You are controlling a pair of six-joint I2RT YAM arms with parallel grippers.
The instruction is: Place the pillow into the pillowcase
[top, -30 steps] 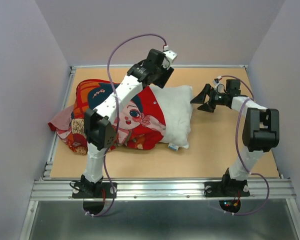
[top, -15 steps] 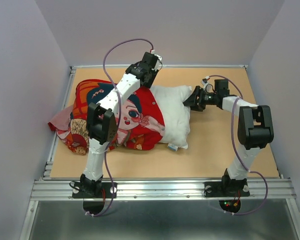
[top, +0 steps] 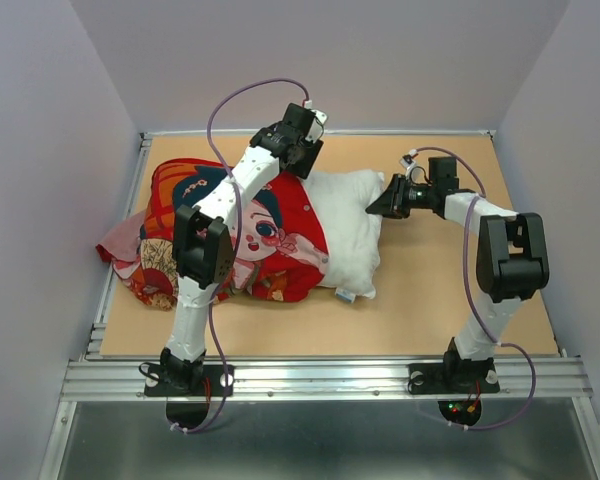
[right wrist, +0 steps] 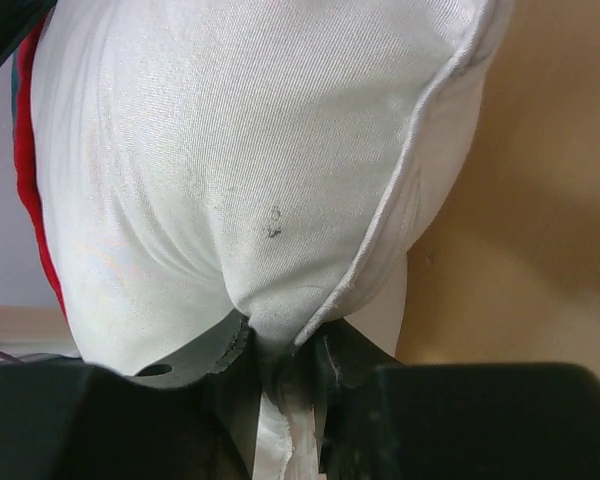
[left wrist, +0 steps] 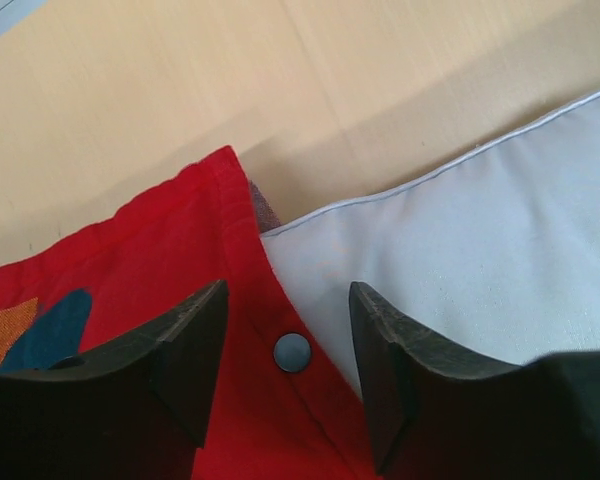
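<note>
The white pillow (top: 352, 225) lies partly inside the bright red pillowcase (top: 270, 240), its right part sticking out. My left gripper (left wrist: 288, 345) is open over the pillowcase's far mouth hem (left wrist: 235, 250), one finger over red cloth, the other over the pillow (left wrist: 450, 250), with a dark snap button (left wrist: 292, 352) between them. In the top view that left gripper (top: 302, 160) sits at the pillowcase's far edge. My right gripper (right wrist: 280, 360) is shut on the pillow's (right wrist: 230, 170) right end, the white fabric bunched between its fingers. From above, that right gripper (top: 378, 207) meets the pillow's right edge.
The wooden tabletop (top: 440, 290) is framed by a metal rail (top: 330, 375) at the near edge and grey walls on three sides. A pinkish fold of the pillowcase (top: 120, 240) hangs toward the left rail. Purple cables loop above both arms.
My right gripper moved left to the pillow's end and closed on its fabric. My left gripper shifted slightly left and lowered onto the pillowcase's far hem, staying open.
</note>
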